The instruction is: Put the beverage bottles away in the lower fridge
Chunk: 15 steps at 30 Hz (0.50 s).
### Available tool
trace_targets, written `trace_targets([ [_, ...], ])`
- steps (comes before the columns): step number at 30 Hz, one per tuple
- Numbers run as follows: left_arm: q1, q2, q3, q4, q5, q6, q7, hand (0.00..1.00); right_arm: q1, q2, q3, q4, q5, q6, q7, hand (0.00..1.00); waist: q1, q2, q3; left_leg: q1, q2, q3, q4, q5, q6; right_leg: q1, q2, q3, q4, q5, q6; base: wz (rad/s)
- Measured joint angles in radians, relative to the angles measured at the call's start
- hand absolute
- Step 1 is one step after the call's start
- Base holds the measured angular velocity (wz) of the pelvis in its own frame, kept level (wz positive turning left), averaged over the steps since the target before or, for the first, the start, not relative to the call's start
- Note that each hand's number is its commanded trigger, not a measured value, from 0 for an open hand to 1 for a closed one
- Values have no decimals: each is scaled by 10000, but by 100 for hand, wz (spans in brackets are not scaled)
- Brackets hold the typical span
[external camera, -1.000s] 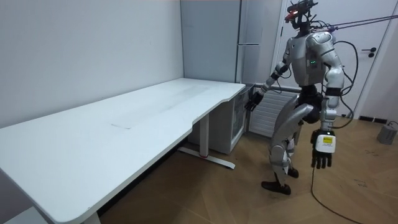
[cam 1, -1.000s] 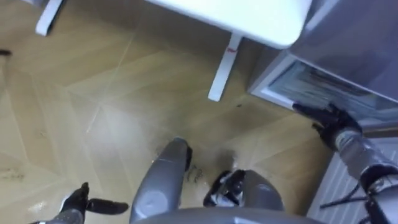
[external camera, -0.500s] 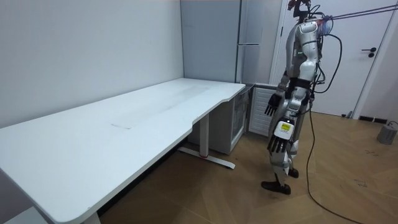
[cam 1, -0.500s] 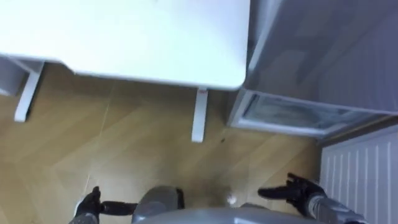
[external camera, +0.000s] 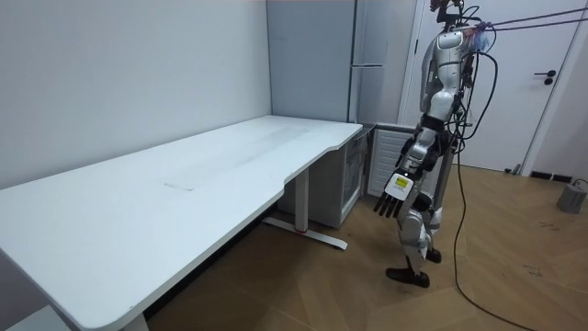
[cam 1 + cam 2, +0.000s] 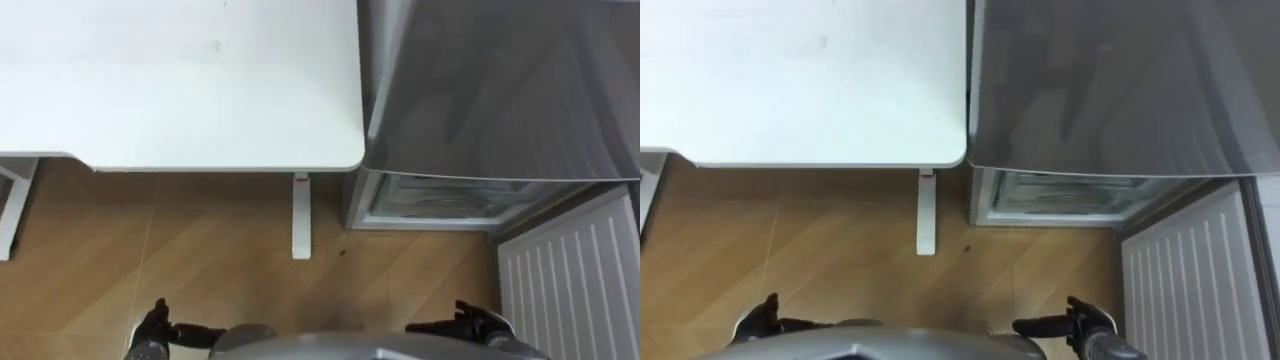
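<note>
Lower fridge (image 6: 440, 200) sits low between the white desk (image 6: 180, 80) and its own open door, below the tall grey fridge (image 6: 500, 90). We can't make out anything behind its glass front, and can't tell where the drinks are. A second ago our right hand (image 6: 472, 323) reached out at it. Now it's drawn back, fingers relaxed, holding nothing. Same for our left hand (image 6: 156, 326): released. We've turned to face desk and fridge, standing on the wood floor (image 6: 220, 250).
</note>
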Motion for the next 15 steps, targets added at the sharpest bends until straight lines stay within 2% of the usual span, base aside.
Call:
trace_targets([
  [3, 153, -58, 381, 4, 422, 26, -1, 0, 186, 103, -408, -163, -164, 0, -6, 0, -123, -39, 10, 300, -1, 91, -186, 1, 2, 195, 14, 143, -107, 36, 18, -16],
  [4, 156, -103, 528, 0, 513, 43, 2, 0, 253, 109, -465, -215, -197, 0, -6, 0, -120, -7, -34, 343, 13, 122, -258, 6, 7, 225, 40, 176, -171, 102, 20, -11],
  [11, 350, -274, 931, -13, 972, 176, 162, 0, 292, 231, -839, -31, -204, 45, -7, 0, -392, -35, -53, 553, 13, 142, -300, 17, 14, 484, 66, 171, -340, 194, 18, -1],
  [15, 420, -309, 1353, 35, 1828, 307, 197, 0, 287, 287, -1220, 127, -520, 80, 5, 0, -396, -18, -67, 587, 21, 140, -276, 16, 14, 530, 73, 174, -339, 196, 15, 0],
])
